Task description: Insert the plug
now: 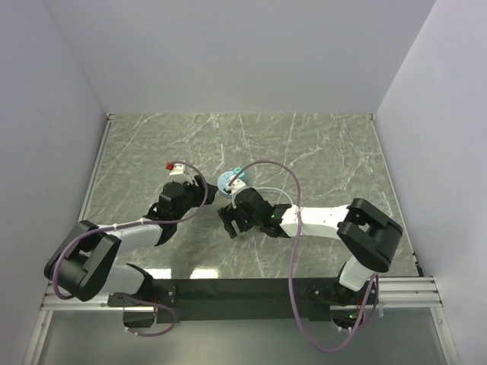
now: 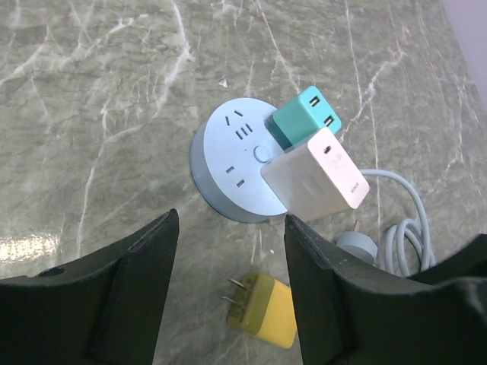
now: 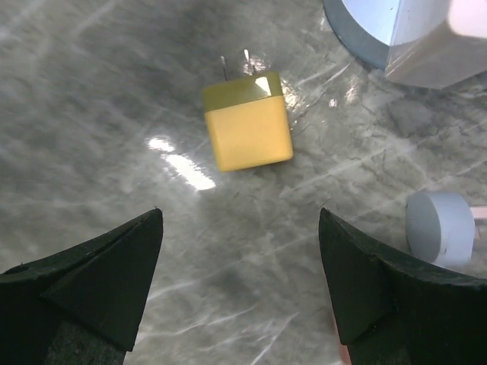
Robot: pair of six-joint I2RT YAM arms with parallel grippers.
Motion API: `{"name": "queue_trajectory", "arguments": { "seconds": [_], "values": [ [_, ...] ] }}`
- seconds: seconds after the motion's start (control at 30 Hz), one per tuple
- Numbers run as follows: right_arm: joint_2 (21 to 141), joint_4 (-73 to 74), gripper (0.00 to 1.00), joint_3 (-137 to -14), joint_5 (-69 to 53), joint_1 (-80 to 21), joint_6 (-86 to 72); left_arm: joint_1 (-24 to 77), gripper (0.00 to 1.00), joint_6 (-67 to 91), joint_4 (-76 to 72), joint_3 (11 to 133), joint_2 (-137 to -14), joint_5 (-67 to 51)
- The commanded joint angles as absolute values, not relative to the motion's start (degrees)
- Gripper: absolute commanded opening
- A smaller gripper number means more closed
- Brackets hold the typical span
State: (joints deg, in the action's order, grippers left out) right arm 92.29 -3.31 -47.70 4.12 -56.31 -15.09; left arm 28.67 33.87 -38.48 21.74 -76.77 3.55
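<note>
The yellow plug (image 2: 264, 310) lies on its side on the marble table, its two prongs level with the tabletop. It also shows in the right wrist view as the yellow plug (image 3: 248, 126). A round light-blue socket hub (image 2: 232, 163) sits just beyond it, with a teal plug (image 2: 306, 119) and a white adapter (image 2: 317, 179) in it. My left gripper (image 2: 228, 251) hovers part open by the hub, touching nothing. My right gripper (image 3: 240, 255) is open and empty, a little short of the plug. In the top view the two grippers hide the plug.
The hub's white cord (image 2: 407, 220) coils on the right, ending in a round grey plug (image 3: 441, 228). In the top view my left gripper (image 1: 202, 191) and right gripper (image 1: 227, 220) crowd close by the hub (image 1: 226, 182). White walls bound the table.
</note>
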Motion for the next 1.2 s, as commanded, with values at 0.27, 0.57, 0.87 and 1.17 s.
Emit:
{"name": "queue_trajectory", "arguments": {
  "seconds": [0.27, 0.57, 0.87, 1.17],
  "values": [
    [97.38, -15.37, 0.89, -49.04, 3.25, -56.08, -5.19, 28.92, 0.64, 34.28, -37.53, 20.04, -71.72, -2.97],
    [100.90, -19.16, 0.75, -48.16, 3.34, -55.37, -3.52, 28.92, 0.64, 35.95, -37.53, 18.63, -70.32, -8.79],
    [100.90, -24.86, 0.58, -44.57, 0.53, -53.35, -2.11, 28.92, 0.64, 36.04, -33.49, 17.93, -66.45, -8.61],
    [101.60, -27.33, 0.46, -42.37, -1.84, -52.21, -1.05, 28.92, 0.65, 37.00, -32.95, 15.56, -63.01, -9.48]
  ]
}}
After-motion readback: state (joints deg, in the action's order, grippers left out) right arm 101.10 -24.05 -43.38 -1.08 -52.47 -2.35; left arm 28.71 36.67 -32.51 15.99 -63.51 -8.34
